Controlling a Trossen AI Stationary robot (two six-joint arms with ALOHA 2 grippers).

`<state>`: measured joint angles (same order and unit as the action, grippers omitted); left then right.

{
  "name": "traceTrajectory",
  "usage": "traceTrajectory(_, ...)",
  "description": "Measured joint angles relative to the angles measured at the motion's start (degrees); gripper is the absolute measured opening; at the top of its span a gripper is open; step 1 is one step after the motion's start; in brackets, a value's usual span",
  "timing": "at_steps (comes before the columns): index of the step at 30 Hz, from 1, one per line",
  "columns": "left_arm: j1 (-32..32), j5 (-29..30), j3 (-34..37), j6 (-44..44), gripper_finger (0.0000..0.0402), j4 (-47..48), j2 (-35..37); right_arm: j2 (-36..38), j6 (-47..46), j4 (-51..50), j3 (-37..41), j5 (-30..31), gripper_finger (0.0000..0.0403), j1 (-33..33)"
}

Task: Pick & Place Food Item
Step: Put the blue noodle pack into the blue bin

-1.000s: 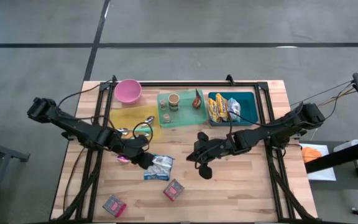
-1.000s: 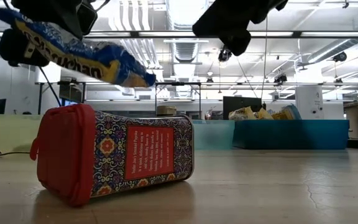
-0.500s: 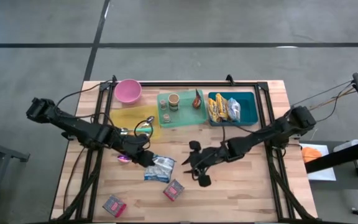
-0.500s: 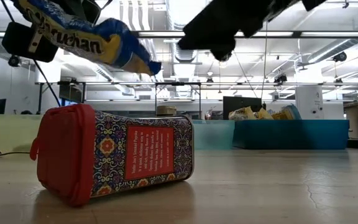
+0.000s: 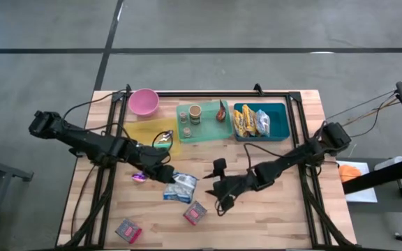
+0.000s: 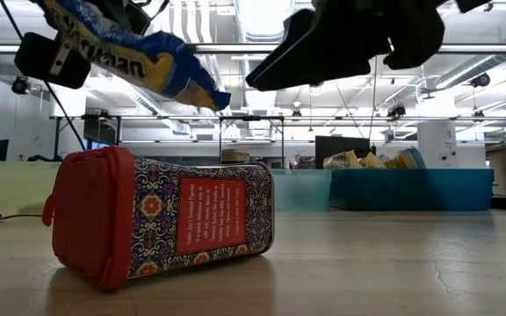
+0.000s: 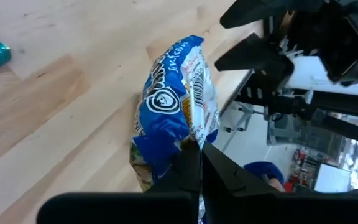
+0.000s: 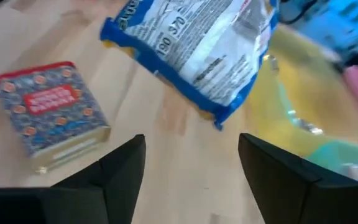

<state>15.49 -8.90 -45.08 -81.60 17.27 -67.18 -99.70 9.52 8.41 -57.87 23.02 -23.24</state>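
Two arms over the wooden table (image 5: 271, 216), both toward its middle. Left gripper (image 5: 165, 176) clenched on one edge of the blue-and-white snack bag (image 5: 180, 188), fingers (image 7: 194, 171) pinched tight on the wrapper; bag lifted clear of the wood, hanging tilted above the red patterned tin (image 6: 161, 224) in the low view. Right gripper (image 5: 217, 183) just right of the bag, released, fingers (image 8: 126, 165) spread wide with nothing between them, pointed at the bag's near end. Second red tin (image 5: 128, 230) near the left front corner, well apart. At the far side, a pink bowl (image 5: 144, 102), a yellow tray (image 5: 139, 131), a green tray (image 5: 211, 131) with small items, and a teal bin (image 5: 279, 111) already holding other snack packets.
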Motion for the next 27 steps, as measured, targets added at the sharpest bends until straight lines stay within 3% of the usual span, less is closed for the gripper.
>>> traceTrajectory(8,-1.35,-1.81,0.0,-0.7,0.0002,-3.93,0.0,-0.59,12.56,-0.06,-2.51,14.83,0.0255,-4.39)
traceTrajectory(16,-3.64,-3.81,0.0,-0.51,0.0001,-9.41,0.07,-3.28,18.73,0.09,-6.27,19.43,0.0255,-6.88)
traceTrajectory(27,-4.42,-5.45,0.0,1.05,0.0,-11.81,0.63,-15.07,30.85,-0.4,-16.88,36.69,0.0255,-8.03)
